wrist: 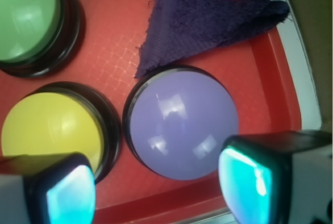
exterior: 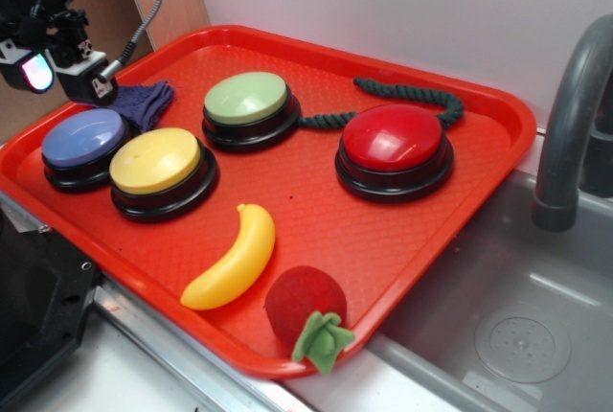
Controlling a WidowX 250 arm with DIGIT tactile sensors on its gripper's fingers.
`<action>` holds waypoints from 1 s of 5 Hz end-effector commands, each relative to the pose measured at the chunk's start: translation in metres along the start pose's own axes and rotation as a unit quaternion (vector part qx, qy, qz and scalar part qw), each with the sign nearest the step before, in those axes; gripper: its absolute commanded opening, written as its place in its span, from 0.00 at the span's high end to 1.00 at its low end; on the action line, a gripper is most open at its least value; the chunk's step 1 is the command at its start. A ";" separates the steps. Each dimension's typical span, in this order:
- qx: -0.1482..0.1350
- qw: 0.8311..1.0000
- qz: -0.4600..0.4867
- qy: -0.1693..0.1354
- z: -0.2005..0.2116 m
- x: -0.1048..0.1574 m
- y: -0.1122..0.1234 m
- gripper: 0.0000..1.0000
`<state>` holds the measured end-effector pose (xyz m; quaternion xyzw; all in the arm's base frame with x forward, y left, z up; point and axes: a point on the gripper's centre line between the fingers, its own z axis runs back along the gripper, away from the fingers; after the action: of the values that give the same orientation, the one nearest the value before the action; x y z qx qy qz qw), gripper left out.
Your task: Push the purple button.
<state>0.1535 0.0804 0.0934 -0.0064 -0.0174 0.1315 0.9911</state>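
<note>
The purple button [exterior: 82, 138] is a periwinkle dome on a black base at the left end of the red tray [exterior: 402, 249]. In the wrist view it [wrist: 182, 122] lies just ahead of my gripper [wrist: 158, 193]. The gripper [exterior: 56, 69] hangs in the air above and behind the button, apart from it. Its two fingers with glowing cyan pads [wrist: 243, 185] stand wide apart and hold nothing.
A yellow button [exterior: 156, 163], a green button [exterior: 246, 101] and a red button [exterior: 394, 140] stand on the tray. A dark purple rag [exterior: 146, 102] lies behind the purple button. A green rope [exterior: 412, 96], toy banana [exterior: 234, 257] and felt strawberry [exterior: 306, 311] lie there too. A sink [exterior: 517, 326] and faucet [exterior: 570, 115] are at right.
</note>
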 end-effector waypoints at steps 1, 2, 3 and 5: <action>0.010 0.998 0.061 -0.006 0.000 0.001 0.027 0.00; 0.011 0.997 0.078 0.006 -0.013 0.002 0.038 0.00; 0.015 0.997 0.076 0.012 -0.023 -0.001 0.040 0.00; 0.015 0.998 0.065 0.014 -0.046 0.011 0.036 0.00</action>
<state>0.1590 0.1142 0.0481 0.0027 0.0012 0.1897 0.9818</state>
